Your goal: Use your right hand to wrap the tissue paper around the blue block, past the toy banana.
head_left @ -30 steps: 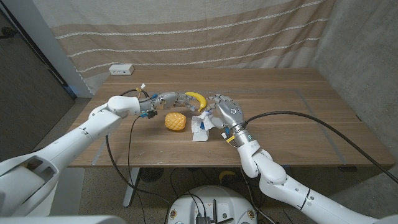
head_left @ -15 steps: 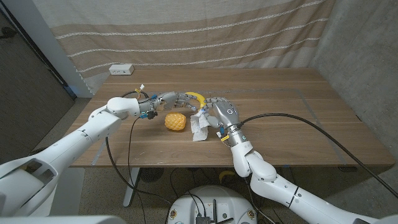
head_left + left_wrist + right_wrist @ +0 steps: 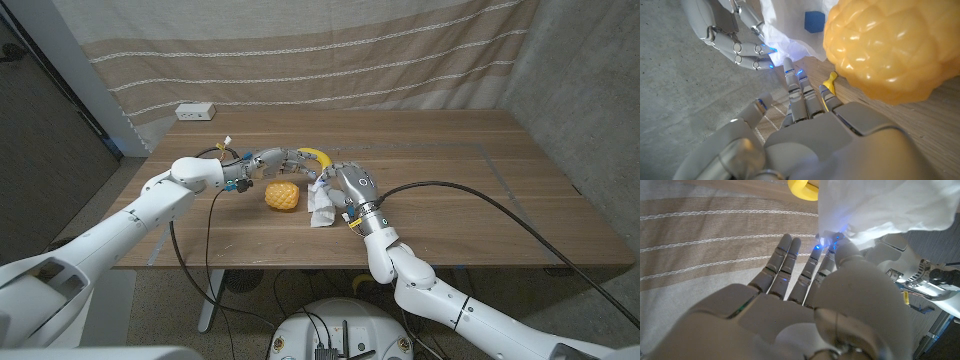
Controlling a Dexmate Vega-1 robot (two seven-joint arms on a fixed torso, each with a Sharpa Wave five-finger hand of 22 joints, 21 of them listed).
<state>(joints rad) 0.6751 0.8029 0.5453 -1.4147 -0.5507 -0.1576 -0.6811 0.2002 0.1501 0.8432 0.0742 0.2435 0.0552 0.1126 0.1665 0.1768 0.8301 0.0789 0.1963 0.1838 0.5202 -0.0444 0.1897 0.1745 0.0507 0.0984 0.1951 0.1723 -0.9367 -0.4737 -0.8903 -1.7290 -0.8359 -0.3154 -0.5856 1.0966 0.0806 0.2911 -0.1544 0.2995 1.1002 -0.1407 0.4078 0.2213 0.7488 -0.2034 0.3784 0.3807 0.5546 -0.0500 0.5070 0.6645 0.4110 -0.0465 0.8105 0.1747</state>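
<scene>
The right hand [image 3: 345, 186] pinched the white tissue paper [image 3: 322, 203] lifted over the blue block [image 3: 814, 21] on the table [image 3: 470, 190]. The left hand [image 3: 276, 159], fingers spread, held nothing, between the toy banana [image 3: 317, 155] and a yellow pineapple toy [image 3: 282, 195].

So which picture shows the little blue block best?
The left wrist view: the blue block shows plainly beside the white tissue paper. In the head view the tissue paper and right robot hand cover it; the right wrist view shows tissue but no block.
</scene>
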